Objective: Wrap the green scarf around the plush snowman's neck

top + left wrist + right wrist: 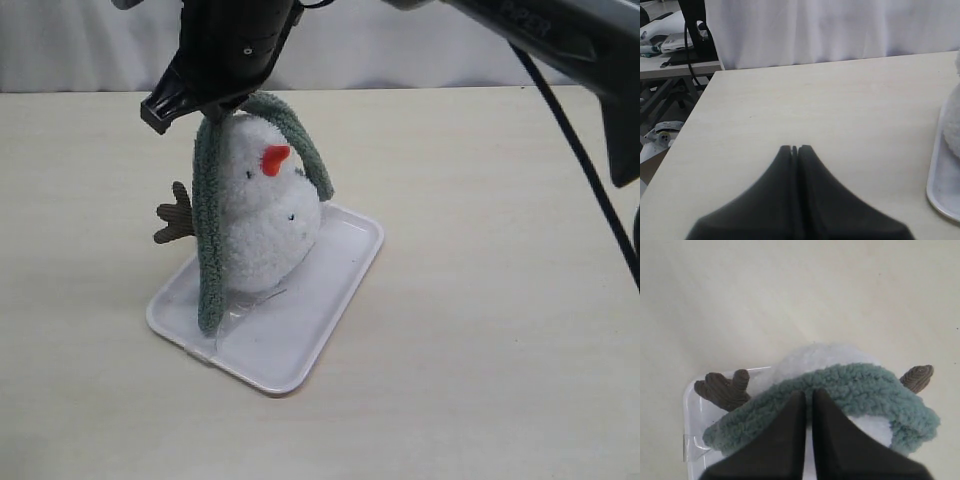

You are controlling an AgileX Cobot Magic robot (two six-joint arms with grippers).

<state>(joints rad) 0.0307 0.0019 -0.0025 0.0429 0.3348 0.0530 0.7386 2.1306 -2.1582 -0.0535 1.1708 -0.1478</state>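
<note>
The plush snowman [265,225] stands upright on a white tray [320,310], its orange nose [275,158] facing forward. The green scarf [207,230] is draped over the top of its head. One long end hangs down the left side to the tray and a short end curls by the right cheek. My right gripper [215,105] reaches across from above and is shut on the scarf [860,382] at the crown, the fingertips [808,392] pinching the knit. My left gripper [794,148] is shut and empty, low over bare table beside the tray edge [940,200].
Brown twig arms [722,390] [917,377] stick out on both sides of the snowman. A black cable [580,160] runs down from the right arm at the upper right. A white curtain backs the table, and a cluttered bench [675,45] stands beyond the table's left edge.
</note>
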